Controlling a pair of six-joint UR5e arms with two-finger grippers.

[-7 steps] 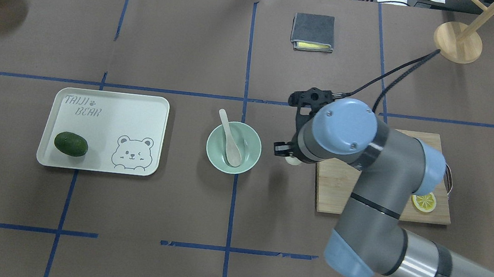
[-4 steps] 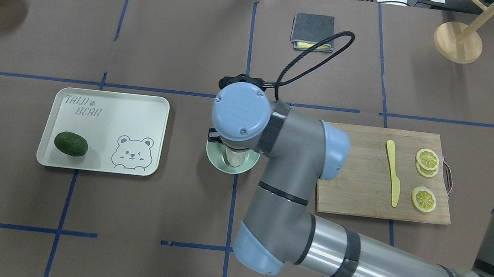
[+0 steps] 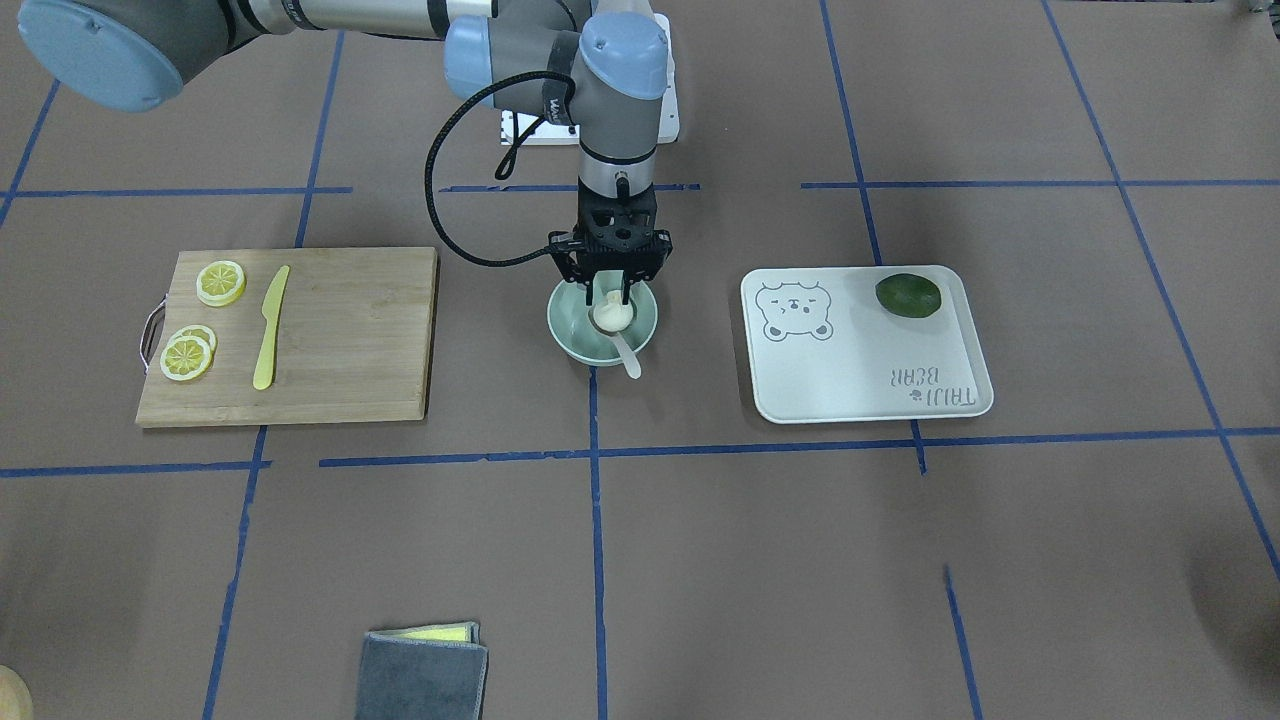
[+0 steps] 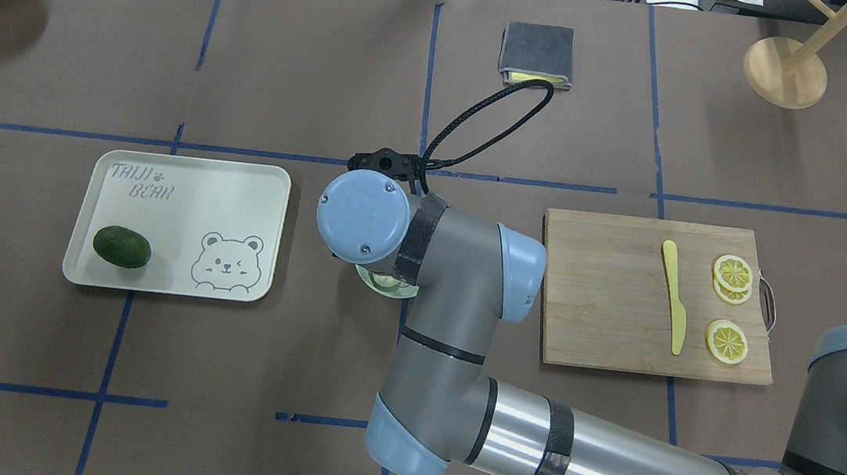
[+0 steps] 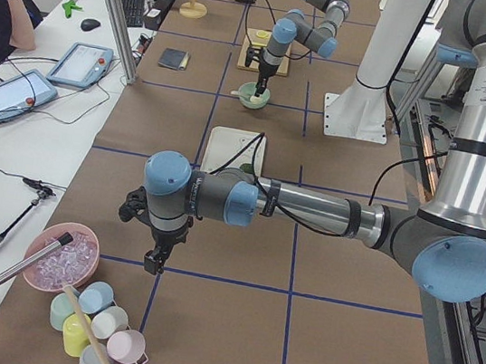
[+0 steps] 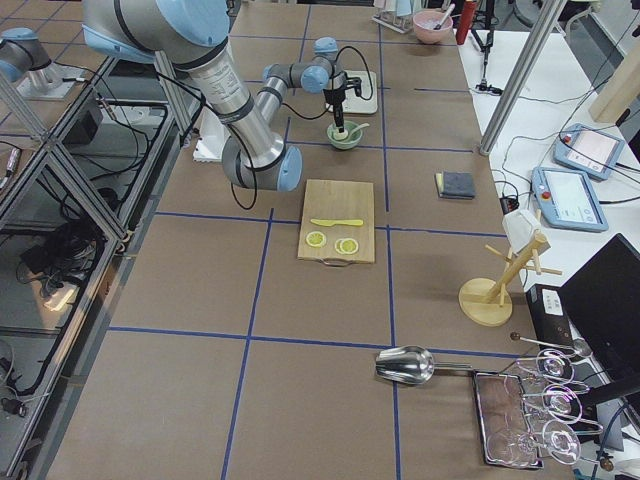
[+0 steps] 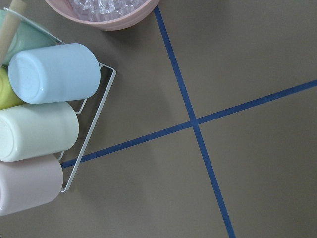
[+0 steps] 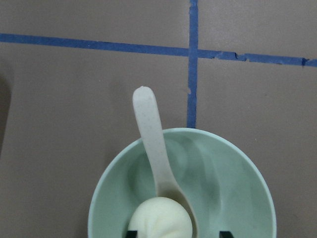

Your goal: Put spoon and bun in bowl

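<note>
The mint-green bowl (image 3: 566, 335) stands at the table's middle; it also shows in the right wrist view (image 8: 233, 178) and, mostly under the arm, from overhead (image 4: 387, 286). The beige spoon (image 8: 148, 129) lies in it, its handle over the rim (image 3: 629, 362). The white bun (image 8: 159, 218) rests on the spoon's scoop inside the bowl (image 3: 612, 316). My right gripper (image 3: 607, 293) hangs straight down over the bowl, its fingers wider apart than the bun and holding nothing. My left gripper (image 5: 154, 262) is far off near the cup rack; it is open.
A cream tray (image 4: 184, 189) with a dark avocado (image 4: 122, 247) lies left of the bowl. A wooden board (image 4: 607, 288) with a yellow knife (image 4: 673, 299) and lemon slices (image 4: 726, 340) lies right. A grey cloth (image 4: 537, 54) is at the back. Cups (image 7: 49, 74) sit under my left wrist.
My right arm swung left from the board's edge, carrying the bun, to above the bowl. The bun now lies in the bowl and the fingers stand apart.
</note>
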